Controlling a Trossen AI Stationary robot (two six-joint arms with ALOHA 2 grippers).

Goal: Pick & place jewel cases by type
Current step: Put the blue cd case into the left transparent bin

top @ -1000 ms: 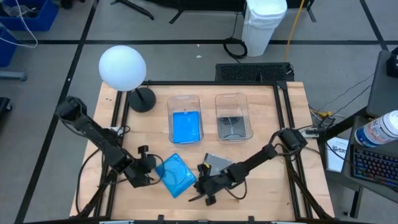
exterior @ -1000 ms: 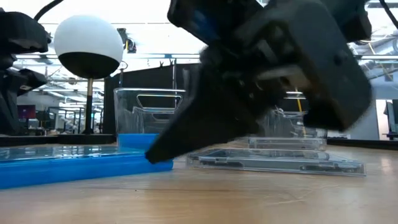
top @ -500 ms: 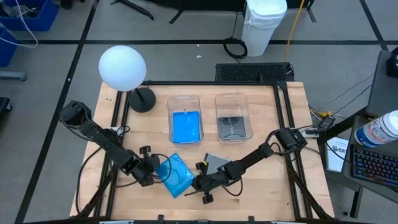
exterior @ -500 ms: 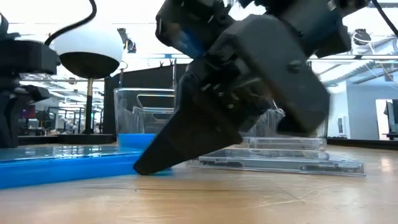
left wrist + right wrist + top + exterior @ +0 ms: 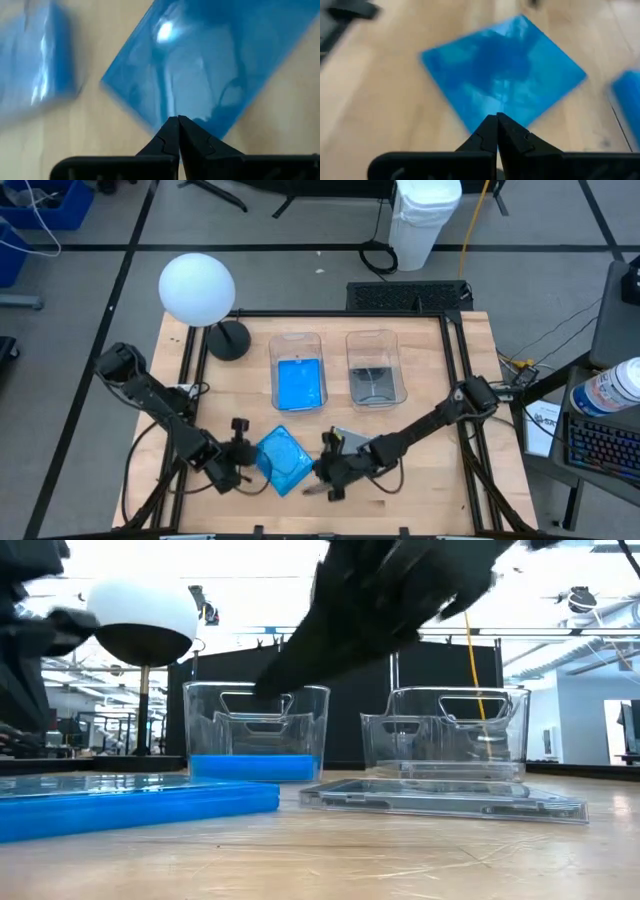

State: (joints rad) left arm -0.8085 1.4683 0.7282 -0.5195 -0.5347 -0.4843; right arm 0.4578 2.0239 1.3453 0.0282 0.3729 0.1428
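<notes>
Sorting partly done: the left tub holds blue, the right tub grey. Still loose on the counter: a blue jewel case and a grey jewel case at its 3 o'clock. Left gripper sits at the blue case's 9 o'clock, right gripper at its 3 o'clock. Both have fingers pressed together, holding nothing, with the case just beyond the tips.
</notes>
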